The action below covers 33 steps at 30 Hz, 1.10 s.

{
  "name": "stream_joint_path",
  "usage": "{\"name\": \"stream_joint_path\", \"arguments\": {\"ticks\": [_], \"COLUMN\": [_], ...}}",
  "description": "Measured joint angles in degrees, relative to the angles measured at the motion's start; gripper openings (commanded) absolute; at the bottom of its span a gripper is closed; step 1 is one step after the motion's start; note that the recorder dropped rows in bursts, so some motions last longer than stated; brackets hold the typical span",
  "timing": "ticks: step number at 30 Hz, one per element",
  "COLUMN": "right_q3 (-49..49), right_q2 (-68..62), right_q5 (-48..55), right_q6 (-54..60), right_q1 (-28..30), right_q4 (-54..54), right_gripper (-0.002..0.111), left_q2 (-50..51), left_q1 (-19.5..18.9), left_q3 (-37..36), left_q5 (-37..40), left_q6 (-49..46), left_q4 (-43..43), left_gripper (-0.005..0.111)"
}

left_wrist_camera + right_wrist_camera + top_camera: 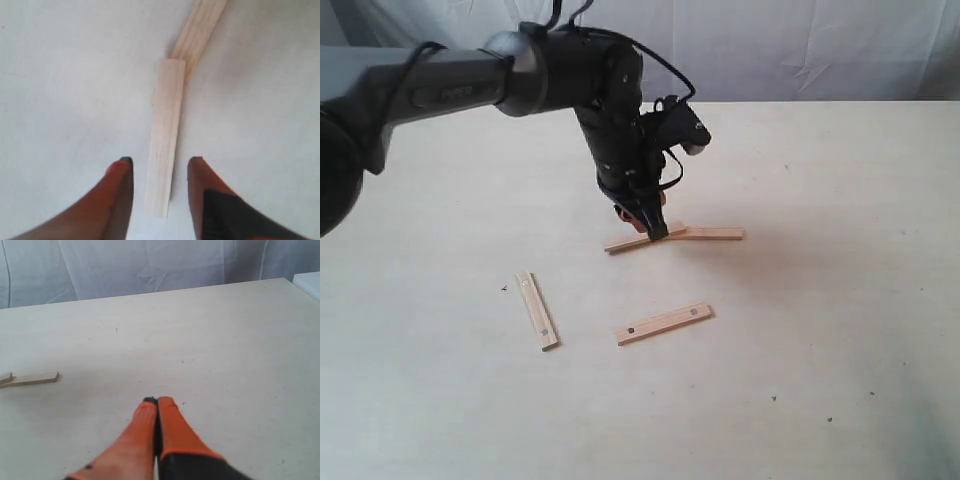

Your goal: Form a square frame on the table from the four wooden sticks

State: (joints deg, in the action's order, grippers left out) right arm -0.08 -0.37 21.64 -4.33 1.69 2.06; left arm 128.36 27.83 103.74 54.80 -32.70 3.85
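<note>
Four wooden sticks lie on the table (820,330). Two meet end to end in a shallow V: a left stick (632,242) (164,145) and a right stick (712,234) (201,27), overlapping slightly at the joint. My left gripper (650,226) (160,161) stands open just above the left stick, with one finger (120,195) on each side and gaps to the wood. Two more sticks with dark dots lie apart nearer the front: one (537,310) at the left and one (664,324) in the middle. My right gripper (157,401) is shut and empty, well above bare table.
A white curtain (800,45) hangs behind the table's far edge. The left arm (440,90) reaches in from the upper left. In the right wrist view a stick end (32,379) shows far to one side, and a white edge (310,282) sits at a corner.
</note>
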Motion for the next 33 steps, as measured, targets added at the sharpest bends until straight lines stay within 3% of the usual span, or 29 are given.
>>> {"name": "stream_joint_path", "arguments": {"ticks": [3, 8, 15, 21, 27, 33], "right_q3": [0.0, 0.0, 0.0, 0.0, 0.0, 0.0], "right_q2": [0.0, 0.0, 0.0, 0.0, 0.0, 0.0], "right_q5": [0.0, 0.0, 0.0, -1.8, -17.3, -28.8], "right_q6": [0.0, 0.0, 0.0, 0.0, 0.0, 0.0], "right_q1": [0.0, 0.0, 0.0, 0.0, 0.0, 0.0], "right_q4": [0.0, 0.0, 0.0, 1.0, 2.5, 2.7], "right_gripper": [-0.001, -0.001, -0.001, -0.001, -0.001, -0.001], "left_q2": [-3.3, -8.5, -15.6, -23.5, -30.4, -31.8], "left_q1": [-0.4, -3.2, -9.5, -11.3, -11.3, -11.3], "left_q3": [0.0, 0.0, -3.8, -12.4, -21.8, -28.2], "left_q5": [3.7, 8.2, 11.7, 8.4, 1.0, -0.8], "left_q6": [1.4, 8.3, 11.5, 11.7, 11.1, 9.7], "left_q4": [0.1, 0.6, 6.0, 7.4, 8.2, 8.2], "left_gripper": [0.028, 0.0, 0.0, 0.0, 0.0, 0.0]}}
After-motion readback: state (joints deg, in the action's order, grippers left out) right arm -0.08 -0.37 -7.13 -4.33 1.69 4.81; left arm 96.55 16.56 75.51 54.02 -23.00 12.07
